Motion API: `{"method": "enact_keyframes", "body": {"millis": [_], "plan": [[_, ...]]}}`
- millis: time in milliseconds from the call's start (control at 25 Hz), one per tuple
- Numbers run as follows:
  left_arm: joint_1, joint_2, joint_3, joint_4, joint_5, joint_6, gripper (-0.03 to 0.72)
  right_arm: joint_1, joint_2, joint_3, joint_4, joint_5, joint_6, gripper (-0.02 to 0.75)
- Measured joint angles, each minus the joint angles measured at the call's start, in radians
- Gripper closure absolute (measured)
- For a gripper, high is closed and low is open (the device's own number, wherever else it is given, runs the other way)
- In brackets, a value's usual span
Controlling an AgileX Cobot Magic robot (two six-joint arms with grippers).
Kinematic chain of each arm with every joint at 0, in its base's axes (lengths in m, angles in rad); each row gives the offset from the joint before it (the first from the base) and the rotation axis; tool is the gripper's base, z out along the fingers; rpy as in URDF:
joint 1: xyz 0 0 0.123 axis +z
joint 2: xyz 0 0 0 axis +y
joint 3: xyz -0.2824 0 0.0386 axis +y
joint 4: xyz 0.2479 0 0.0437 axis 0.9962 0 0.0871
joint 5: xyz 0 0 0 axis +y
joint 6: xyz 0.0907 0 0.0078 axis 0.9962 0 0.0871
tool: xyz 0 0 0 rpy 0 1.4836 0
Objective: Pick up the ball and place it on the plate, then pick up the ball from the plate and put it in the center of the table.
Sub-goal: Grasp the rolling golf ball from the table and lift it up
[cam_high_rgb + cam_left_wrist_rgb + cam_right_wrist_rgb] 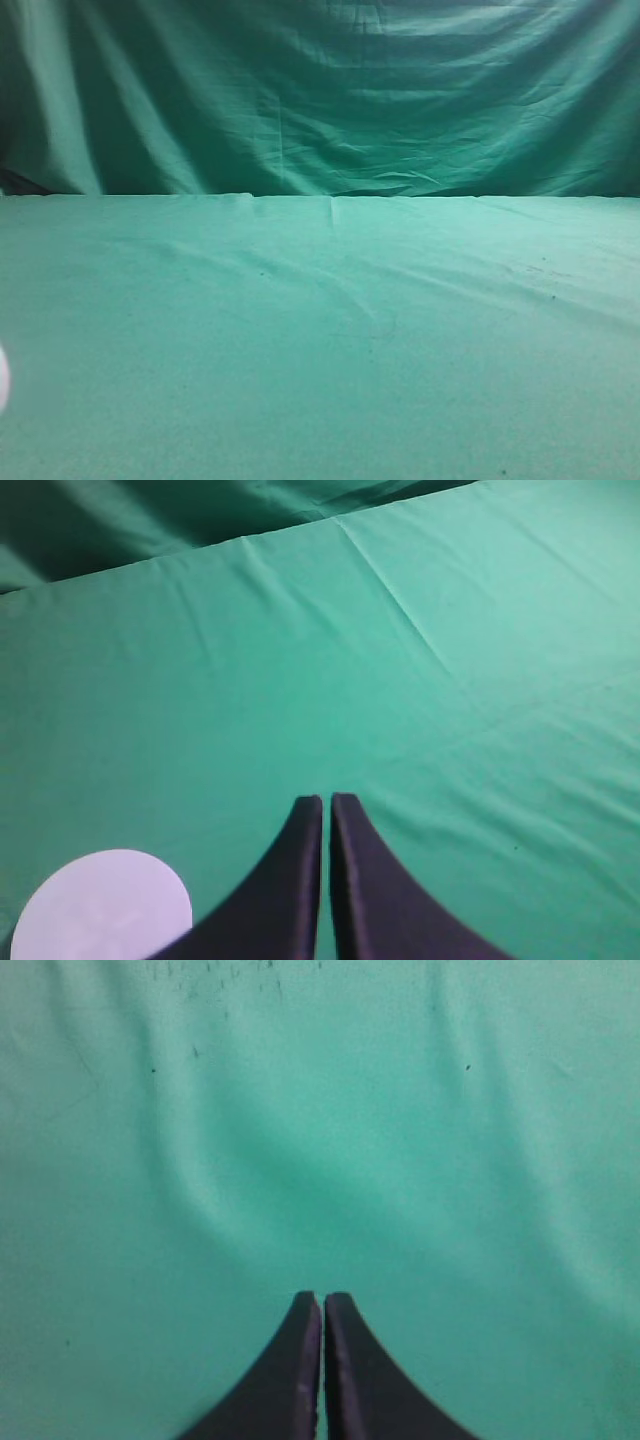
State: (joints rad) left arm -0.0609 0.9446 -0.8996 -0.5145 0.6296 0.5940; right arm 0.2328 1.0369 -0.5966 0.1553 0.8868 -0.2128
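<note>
The ball is in none of the views. A flat white round plate [100, 908] lies on the green table [420, 680] at the lower left of the left wrist view, left of my left gripper [327, 800]. A white sliver at the exterior view's left edge [2, 380] may be the same plate. The left gripper is shut and empty above the cloth. My right gripper [323, 1298] is shut and empty over bare green cloth [320, 1140]. Neither gripper shows in the exterior view.
A draped green cloth backdrop [320, 90] hangs behind the table's far edge [320, 196]. The table cloth has shallow wrinkles and a few dark specks [200, 980].
</note>
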Motion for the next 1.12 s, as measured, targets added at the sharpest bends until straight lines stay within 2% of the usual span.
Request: {"method": "enact_keyframes", "body": {"millis": [200, 360, 840, 880, 960, 1000, 1120], "plan": [[0.000, -0.158, 0.143, -0.004, -0.070, 0.017, 0.688, 0.000, 0.000, 0.000, 0.000, -0.001, 0.000, 0.738], [0.000, -0.268, 0.209, -0.015, -0.091, 0.021, 0.688, 0.000, 0.000, 0.000, 0.000, -0.002, 0.000, 0.738], [0.000, -0.295, 0.227, -0.016, -0.097, 0.022, 0.688, 0.000, 0.000, 0.000, 0.000, -0.008, -0.025, 0.738], [0.000, -0.295, 0.227, -0.016, -0.097, 0.022, 0.688, 0.000, 0.000, 0.000, 0.000, -0.008, -0.026, 0.691], [0.000, -0.295, 0.227, -0.016, -0.097, 0.022, 0.688, 0.000, 0.000, 0.000, 0.000, -0.009, -0.030, 0.691], [0.000, -0.295, 0.227, -0.016, -0.097, 0.022, 0.688, 0.000, 0.000, 0.000, 0.000, -0.009, -0.033, 0.636], [0.000, -0.295, 0.227, -0.016, -0.097, 0.022, 0.688, 0.000, 0.000, 0.000, 0.000, -0.009, -0.033, 0.539]]}}
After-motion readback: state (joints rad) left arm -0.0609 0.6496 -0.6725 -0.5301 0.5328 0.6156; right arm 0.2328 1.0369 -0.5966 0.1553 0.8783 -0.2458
